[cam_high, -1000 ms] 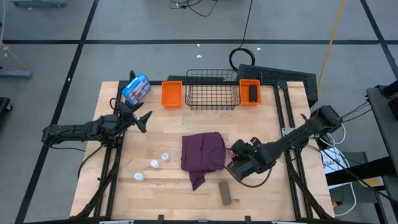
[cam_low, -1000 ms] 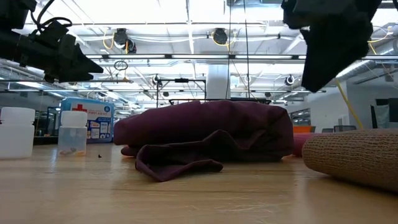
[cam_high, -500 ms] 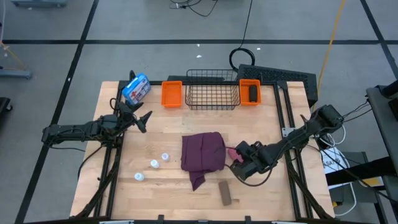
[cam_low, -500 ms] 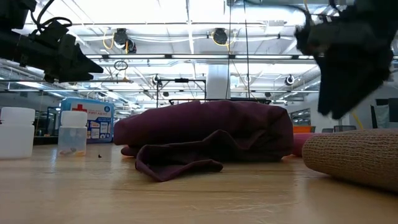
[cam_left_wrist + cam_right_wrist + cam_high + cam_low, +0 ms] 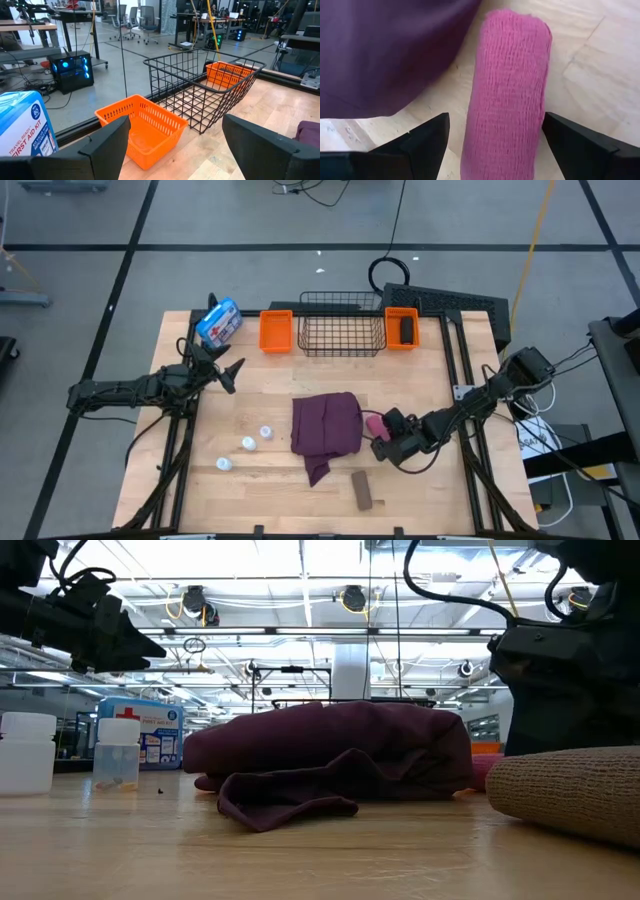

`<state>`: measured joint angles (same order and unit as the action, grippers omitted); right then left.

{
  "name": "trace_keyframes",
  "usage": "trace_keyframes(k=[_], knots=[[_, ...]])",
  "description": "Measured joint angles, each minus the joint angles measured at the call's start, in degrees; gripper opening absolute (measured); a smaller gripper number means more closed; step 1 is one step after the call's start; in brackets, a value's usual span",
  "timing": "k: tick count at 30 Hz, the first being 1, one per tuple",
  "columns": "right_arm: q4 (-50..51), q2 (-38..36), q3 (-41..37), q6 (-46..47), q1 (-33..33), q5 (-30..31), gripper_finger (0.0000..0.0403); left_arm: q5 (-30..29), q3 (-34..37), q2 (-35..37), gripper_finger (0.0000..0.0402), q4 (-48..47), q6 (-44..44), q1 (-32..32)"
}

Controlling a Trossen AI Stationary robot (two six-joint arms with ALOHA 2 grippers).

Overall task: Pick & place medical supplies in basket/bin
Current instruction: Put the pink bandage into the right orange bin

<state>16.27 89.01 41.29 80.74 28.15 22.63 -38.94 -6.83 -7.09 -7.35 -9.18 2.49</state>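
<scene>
A pink roll (image 5: 507,85) lies on the table by the right edge of the maroon folded cloth (image 5: 325,428). My right gripper (image 5: 379,436) is low over the roll and open, with one finger on either side of it and not touching it. The brown roll (image 5: 362,491) lies near the front edge. Three white vials (image 5: 247,444) stand left of the cloth. A black roll (image 5: 407,330) lies in the right orange bin (image 5: 401,313). My left gripper (image 5: 228,372) waits open at the table's left.
The black wire basket (image 5: 343,330) stands at the far edge between the two orange bins, the left one (image 5: 276,330) with nothing in it. A blue-and-white pouch (image 5: 219,322) lies at the far left corner. Bare wood lies between the cloth and the basket.
My right gripper has come down from above the table to just over the pink roll and now straddles it. The roll, cloth and other things have stayed where they were.
</scene>
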Motion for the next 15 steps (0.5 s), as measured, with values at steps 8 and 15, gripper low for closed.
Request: trace_keyframes(k=[8, 15], knots=[[0.0, 0.2, -0.1, -9.2, -2.8, 2.3, 0.0309, 0.0, 0.0, 0.0, 0.0324, 0.0, 0.0, 0.0], [0.4, 0.2, -0.1, -14.8, -7.2, -0.6, 0.0294, 0.0, 0.0, 0.0, 0.0324, 0.0, 0.0, 0.0]])
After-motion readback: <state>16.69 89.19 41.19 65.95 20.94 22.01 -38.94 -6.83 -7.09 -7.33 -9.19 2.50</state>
